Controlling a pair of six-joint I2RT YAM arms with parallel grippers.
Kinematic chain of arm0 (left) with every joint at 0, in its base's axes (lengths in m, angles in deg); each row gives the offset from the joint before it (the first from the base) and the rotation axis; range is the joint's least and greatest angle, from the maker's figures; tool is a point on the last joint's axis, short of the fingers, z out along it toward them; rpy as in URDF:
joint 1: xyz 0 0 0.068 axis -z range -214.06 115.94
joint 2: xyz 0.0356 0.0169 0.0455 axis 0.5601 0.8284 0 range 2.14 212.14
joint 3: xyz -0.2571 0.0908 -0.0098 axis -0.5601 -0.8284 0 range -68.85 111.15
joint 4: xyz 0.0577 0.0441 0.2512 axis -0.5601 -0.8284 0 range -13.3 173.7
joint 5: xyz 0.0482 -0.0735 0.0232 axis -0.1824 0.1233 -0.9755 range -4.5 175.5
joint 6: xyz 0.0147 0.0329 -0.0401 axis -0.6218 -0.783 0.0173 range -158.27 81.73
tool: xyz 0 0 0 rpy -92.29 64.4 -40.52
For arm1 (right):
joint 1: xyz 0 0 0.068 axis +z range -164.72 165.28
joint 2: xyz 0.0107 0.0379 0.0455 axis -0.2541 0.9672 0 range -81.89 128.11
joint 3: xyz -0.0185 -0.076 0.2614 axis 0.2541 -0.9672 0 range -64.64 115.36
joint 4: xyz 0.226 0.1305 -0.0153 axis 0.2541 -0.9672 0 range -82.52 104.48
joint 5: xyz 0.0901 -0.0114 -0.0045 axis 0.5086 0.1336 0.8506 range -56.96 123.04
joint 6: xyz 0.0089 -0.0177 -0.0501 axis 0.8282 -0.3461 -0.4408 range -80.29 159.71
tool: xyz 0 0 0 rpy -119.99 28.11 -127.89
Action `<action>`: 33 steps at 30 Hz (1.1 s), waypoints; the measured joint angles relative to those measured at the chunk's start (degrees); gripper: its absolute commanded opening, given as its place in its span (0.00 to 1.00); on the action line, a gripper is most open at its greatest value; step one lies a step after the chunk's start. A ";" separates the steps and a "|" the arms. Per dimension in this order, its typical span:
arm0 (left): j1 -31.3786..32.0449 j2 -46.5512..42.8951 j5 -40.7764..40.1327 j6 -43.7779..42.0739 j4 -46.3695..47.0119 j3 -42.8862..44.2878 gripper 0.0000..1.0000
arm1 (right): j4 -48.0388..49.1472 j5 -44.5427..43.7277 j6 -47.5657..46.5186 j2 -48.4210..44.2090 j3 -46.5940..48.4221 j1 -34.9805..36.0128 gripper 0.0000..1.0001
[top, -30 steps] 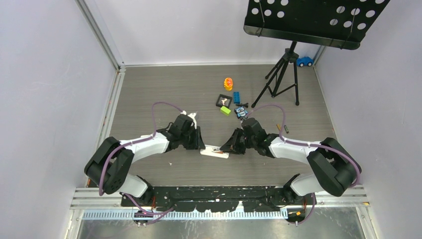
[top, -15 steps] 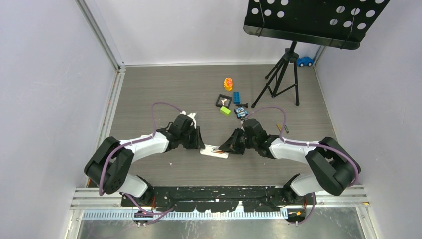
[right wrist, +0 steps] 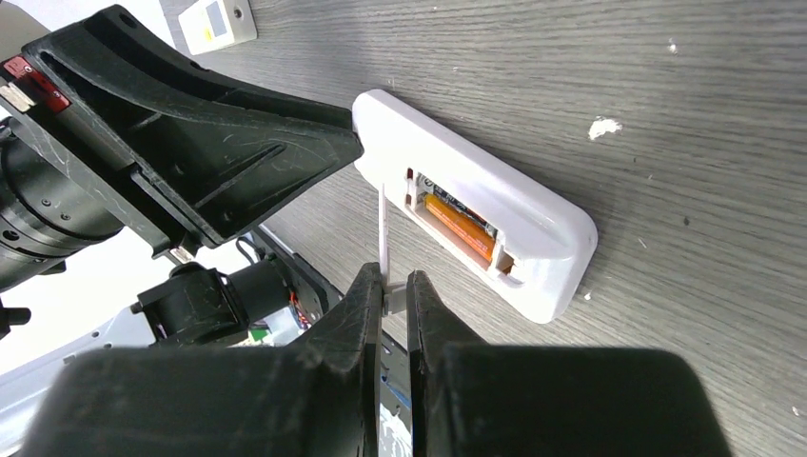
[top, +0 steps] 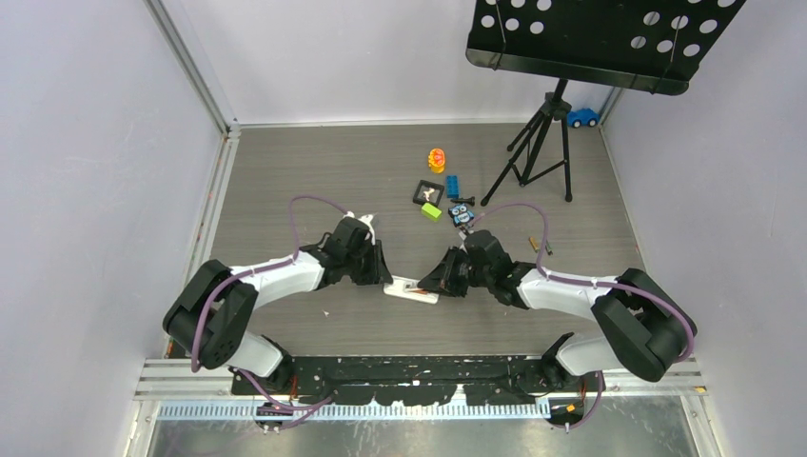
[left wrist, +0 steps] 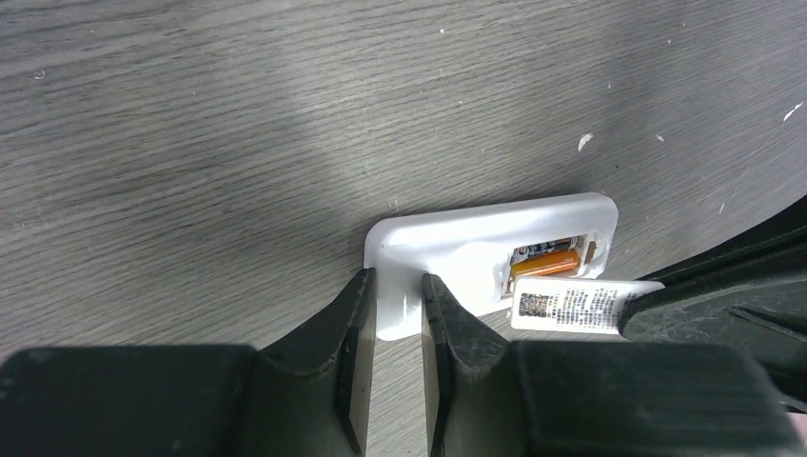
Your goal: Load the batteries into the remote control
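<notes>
Just past the arm bases a strip of bare table (top: 409, 328) runs up to the remote control (top: 411, 288), which lies face down between the two wrists with its long edge roughly along the near rail (top: 190, 381).

The left gripper (left wrist: 395, 286) comes in from the left. Its jaws stand only a narrow slit apart, with the tips set on the remote control's (left wrist: 447, 238) rounded end. I cannot tell whether they pinch it or merely press on it.

The battery recess is uncovered at the other end. An orange battery (left wrist: 544, 265) lies in it, with a dark battery (left wrist: 544, 249) just beside it on the far side.

The right gripper (right wrist: 388, 281) is clamped on the battery cover (right wrist: 382, 228). It holds this thin white plate upright and edge-on, near the recess's open side but apart from it. From the left wrist the cover's labelled face (left wrist: 571, 305) is seen overlapping the remote control's near edge.

Left of the left arm, open wood grain reaches the side wall (top: 95, 190). A small white device (right wrist: 219, 24) lies just behind that arm.

To the right, two loose batteries (top: 547, 248) lie near the right forearm, well apart from the remote control.

Farther back, a cluster of toys (top: 442, 195) sits near the middle of the table, just behind the right wrist. A tripod stand (top: 542, 143) stands beyond it, carrying a perforated black plate (top: 600, 38). A blue toy car (top: 582, 117) sits in the far right corner. The far left of the table is bare boards up to the back wall.
</notes>
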 measured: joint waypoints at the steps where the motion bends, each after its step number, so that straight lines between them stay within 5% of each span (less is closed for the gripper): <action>1: 0.00 0.07 0.00 0.11 0.00 0.04 0.23 | 0.02 -0.11 0.00 0.00 0.00 0.00 0.00; 27: -0.22 0.31 -0.44 1.49 -0.26 0.37 0.21 | 0.46 -0.72 1.92 2.73 -0.74 -0.44 0.01; 33: -0.31 0.28 -0.55 1.57 -0.33 0.37 0.21 | -0.15 -0.79 3.19 3.58 -0.74 -0.55 0.17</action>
